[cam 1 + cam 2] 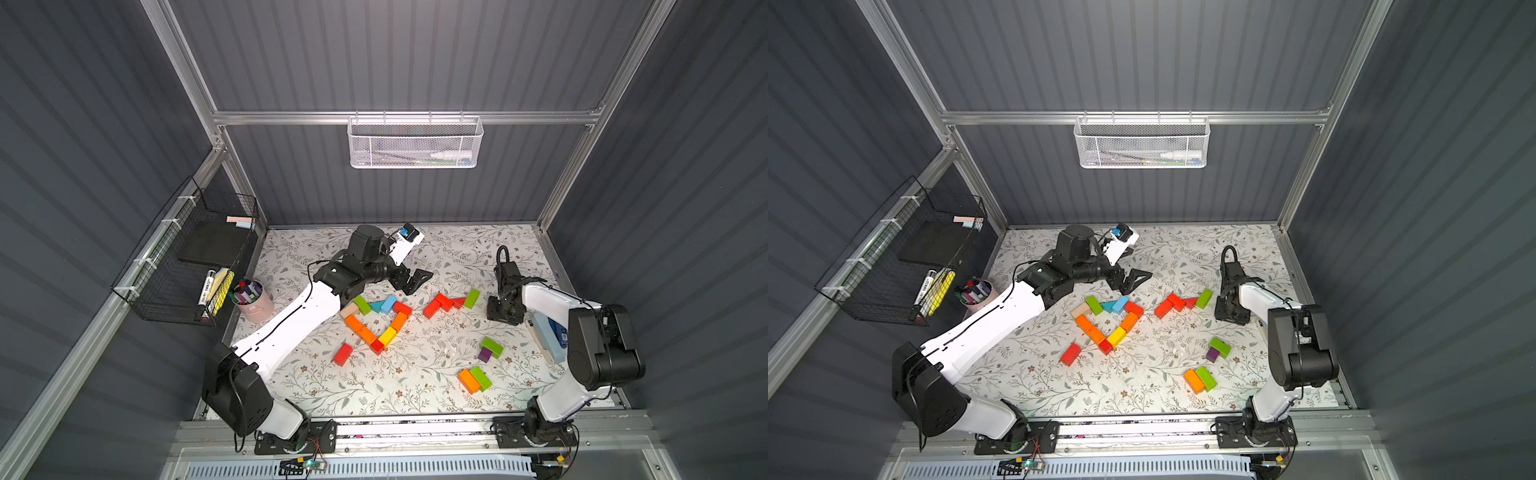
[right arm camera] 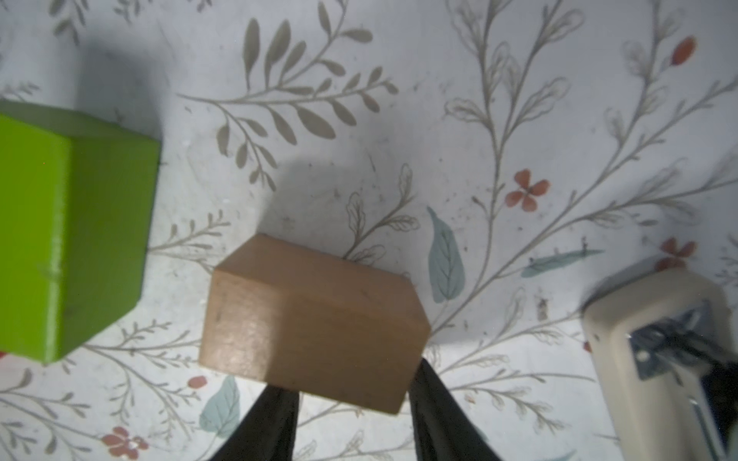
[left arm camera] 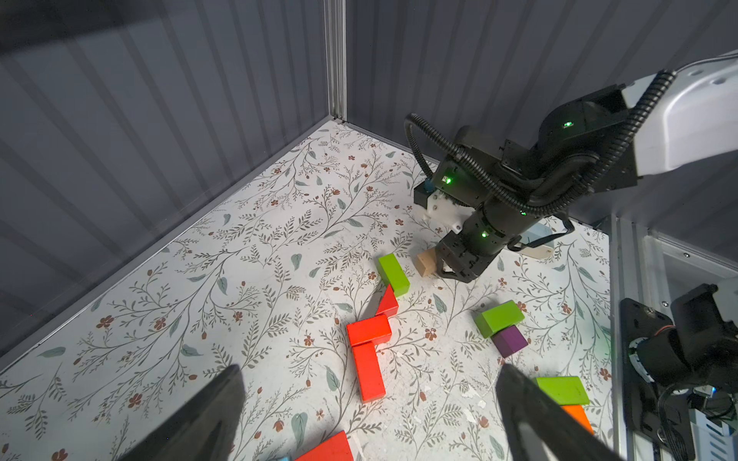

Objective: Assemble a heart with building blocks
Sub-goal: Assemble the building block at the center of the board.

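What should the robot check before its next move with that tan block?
1. Tan block at the right gripper fingertips: ok.
2. Firm grip on it: cannot tell.
3. Green block apart from it: ok.
4. Stapler clear of the right gripper: ok.
5. Left gripper open and empty: ok.
6. Obvious slot for it in the heart: cannot tell.

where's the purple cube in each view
Both top views: purple cube right of centre, lower third.
Left wrist: right of centre.
Right wrist: not in it.
Landmark: the green brick touching it, in all three.
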Controlling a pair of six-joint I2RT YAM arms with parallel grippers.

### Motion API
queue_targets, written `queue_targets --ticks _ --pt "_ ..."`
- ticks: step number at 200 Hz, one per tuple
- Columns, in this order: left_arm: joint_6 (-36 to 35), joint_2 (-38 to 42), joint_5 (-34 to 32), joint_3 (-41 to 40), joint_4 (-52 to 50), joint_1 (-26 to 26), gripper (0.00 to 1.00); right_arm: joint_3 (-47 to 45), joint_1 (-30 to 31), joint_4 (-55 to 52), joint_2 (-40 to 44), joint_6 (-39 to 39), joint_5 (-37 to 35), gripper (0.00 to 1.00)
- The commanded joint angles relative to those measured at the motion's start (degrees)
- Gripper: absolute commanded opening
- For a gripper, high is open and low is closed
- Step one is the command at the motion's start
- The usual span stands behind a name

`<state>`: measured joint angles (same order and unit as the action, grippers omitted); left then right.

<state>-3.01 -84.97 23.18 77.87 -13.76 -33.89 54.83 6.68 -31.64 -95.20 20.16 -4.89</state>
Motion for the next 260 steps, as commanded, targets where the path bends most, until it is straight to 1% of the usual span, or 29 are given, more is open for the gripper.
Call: queue_targets --ticks 1,125,159,260 --pt "0.61 -0.51 0.81 0.25 -0.59 0.33 0.99 1.37 -0.04 0.51 -0.89 -1.52 1.36 0.50" --pt "0.61 -0.96 1.30 0.43 -0.74 0.49 0.99 5.33 -0.09 0.87 -4.11 -2.68 2.77 0.49" --pt "0.60 -0.99 1.61 0.38 -0.74 0.49 0.99 6.23 -0.07 0.94 -4.68 -2.37 4.22 0.49" --pt "0.62 -0.74 1.64 0.43 -0.74 0.58 0.99 6.79 -0.04 1.64 -5.37 -1.97 5.85 0.46"
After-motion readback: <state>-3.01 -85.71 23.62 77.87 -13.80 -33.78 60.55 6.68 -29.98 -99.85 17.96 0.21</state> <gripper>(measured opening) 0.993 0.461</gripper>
